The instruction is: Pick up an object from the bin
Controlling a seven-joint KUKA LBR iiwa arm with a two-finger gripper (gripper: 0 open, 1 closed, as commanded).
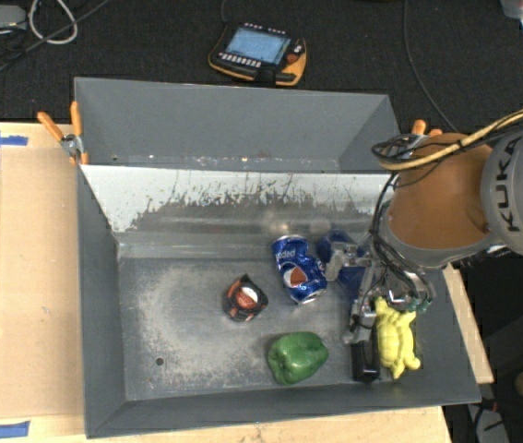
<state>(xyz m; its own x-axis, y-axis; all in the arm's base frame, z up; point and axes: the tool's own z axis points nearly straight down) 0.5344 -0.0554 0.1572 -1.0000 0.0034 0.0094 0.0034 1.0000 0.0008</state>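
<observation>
My gripper [364, 310] hangs low over the bin's right front part, under the orange wrist cover. Right beside it on the right lies a yellow lumpy toy [396, 341], touching or nearly touching it. A small black block [364, 365] lies just below the gripper near the front wall. To the gripper's left lies a crushed blue soda can [298, 267], and a second blue thing [339, 245] sits behind that, partly hidden by the arm.
A green pepper-like thing [296, 356] lies near the front wall at the middle. A small red and black thing [244, 299] sits on the floor left of the can. The bin's far left part is bare floor.
</observation>
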